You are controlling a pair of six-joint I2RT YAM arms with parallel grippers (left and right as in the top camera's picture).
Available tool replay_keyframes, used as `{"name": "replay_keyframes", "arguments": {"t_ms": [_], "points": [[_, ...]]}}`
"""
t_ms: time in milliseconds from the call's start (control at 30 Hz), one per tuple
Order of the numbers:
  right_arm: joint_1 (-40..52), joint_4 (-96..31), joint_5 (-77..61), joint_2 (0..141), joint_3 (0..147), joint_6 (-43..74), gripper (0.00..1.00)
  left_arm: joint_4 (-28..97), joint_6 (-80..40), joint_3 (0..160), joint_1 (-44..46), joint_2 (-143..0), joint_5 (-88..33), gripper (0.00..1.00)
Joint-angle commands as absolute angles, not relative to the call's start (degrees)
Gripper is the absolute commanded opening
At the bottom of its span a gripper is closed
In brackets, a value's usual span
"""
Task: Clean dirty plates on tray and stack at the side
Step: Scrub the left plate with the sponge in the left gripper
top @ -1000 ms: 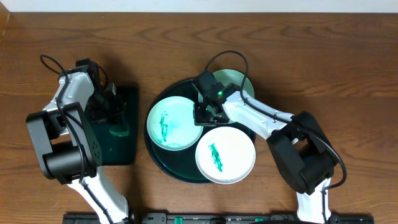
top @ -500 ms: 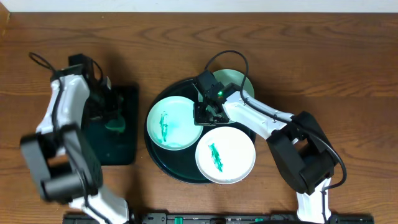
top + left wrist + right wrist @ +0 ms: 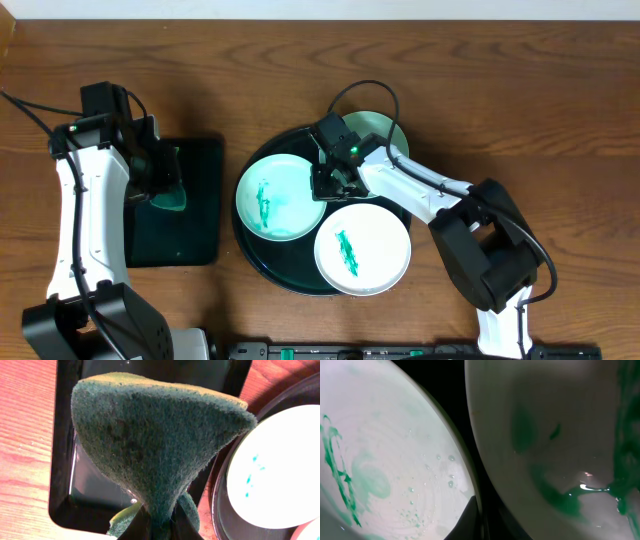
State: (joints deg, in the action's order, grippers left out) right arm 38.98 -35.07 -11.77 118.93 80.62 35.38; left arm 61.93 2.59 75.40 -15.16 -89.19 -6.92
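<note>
overhead: mint plate under right arm

The left arm runs from the near edge of the bench toward its far-left corner, wrist bent back to the right. The left claw is pinched tight on a green sponge. The right arm reaches from the near-right corner toward mid-bench, and the right claw has its fingers closed together.

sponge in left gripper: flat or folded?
Folded. The left gripper pinches the green sponge at its base, so it fans into a cone.
</note>
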Motion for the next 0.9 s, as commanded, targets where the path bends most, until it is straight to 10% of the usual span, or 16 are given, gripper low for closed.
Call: {"name": "replay_keyframes", "arguments": {"t_ms": [0, 867], "points": [[38.4, -34.7, -12.5, 120.1, 81.3, 34.6, 0.01, 62.2, 1.1, 75.2, -15.0, -89.1, -5.3, 0.07], [37.8, -34.7, -12.5, 120.1, 81.3, 34.6, 0.01, 45.1, -15.1, 63.7, 8.3, -91.9, -11.5, 0.07]]}}
